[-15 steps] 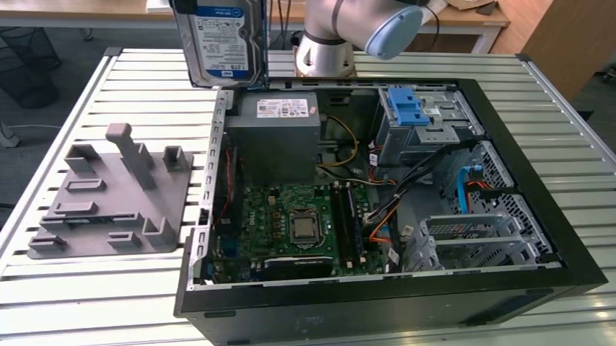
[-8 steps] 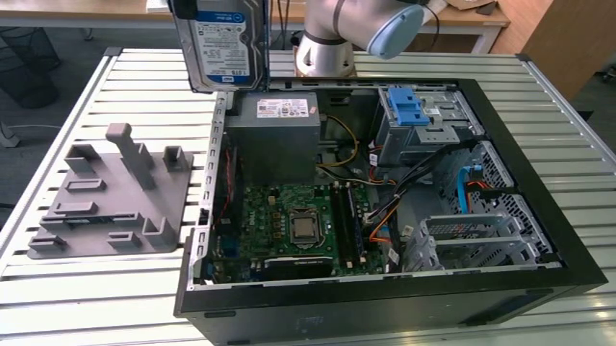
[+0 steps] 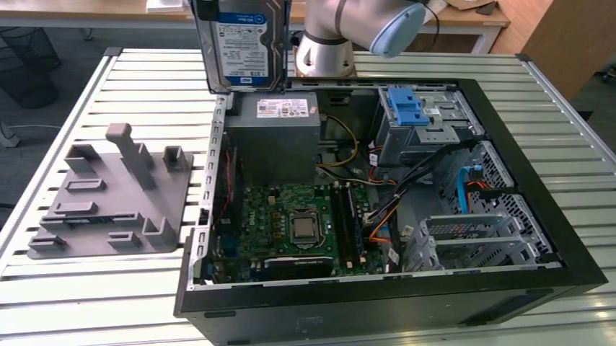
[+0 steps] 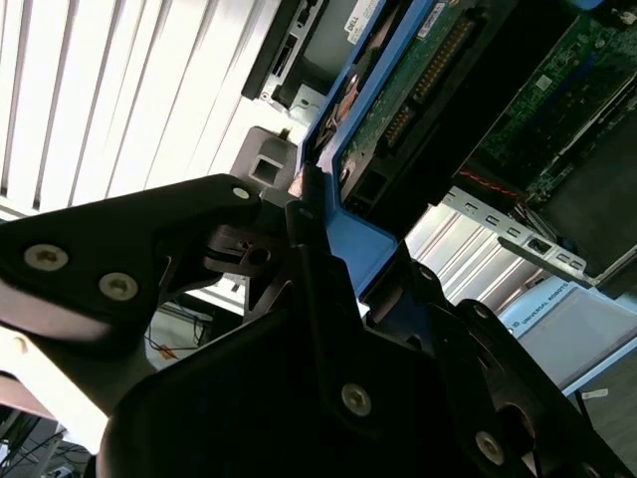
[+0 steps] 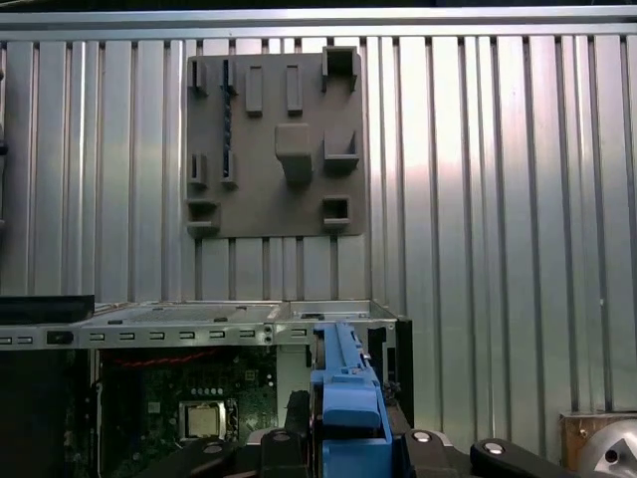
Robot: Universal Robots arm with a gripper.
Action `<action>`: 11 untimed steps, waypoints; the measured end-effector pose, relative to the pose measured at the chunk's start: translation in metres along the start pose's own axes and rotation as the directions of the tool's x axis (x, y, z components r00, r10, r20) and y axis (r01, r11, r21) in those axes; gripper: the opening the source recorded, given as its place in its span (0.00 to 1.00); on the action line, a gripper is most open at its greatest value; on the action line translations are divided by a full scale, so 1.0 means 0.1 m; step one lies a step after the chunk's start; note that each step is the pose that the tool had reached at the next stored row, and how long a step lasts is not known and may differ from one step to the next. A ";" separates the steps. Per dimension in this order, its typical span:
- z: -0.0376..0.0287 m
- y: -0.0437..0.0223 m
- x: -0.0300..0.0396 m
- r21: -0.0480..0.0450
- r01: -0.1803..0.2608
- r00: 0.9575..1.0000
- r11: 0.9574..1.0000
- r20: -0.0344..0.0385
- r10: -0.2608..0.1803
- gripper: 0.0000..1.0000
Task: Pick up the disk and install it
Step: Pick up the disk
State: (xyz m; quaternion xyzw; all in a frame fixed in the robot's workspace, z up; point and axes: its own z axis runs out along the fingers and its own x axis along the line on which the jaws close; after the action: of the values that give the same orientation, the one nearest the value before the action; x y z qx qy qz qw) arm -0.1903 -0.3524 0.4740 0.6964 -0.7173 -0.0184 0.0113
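In the second wrist view, the black fingers (image 4: 309, 269) were clenched on the blue side rail of the disk (image 4: 398, 110). The disk hung upright in the air over the open computer case (image 3: 385, 303), near its grey power supply (image 3: 274, 140). Beyond the case wall, 1 grey moulded fixture (image 5: 274, 149) lay flat on the slatted table (image 5: 498, 199).

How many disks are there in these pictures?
1. The disk is held up by the gripper, above the edge of the open computer case, at the top of the exterior view. More could be hidden inside the case.
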 end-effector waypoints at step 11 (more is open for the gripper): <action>-0.002 0.010 0.001 0.007 0.000 1.000 1.000 0.004 0.000 0.37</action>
State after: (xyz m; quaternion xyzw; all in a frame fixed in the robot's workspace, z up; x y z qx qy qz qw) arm -0.1914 -0.3525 0.4743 0.6965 -0.7173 -0.0172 0.0075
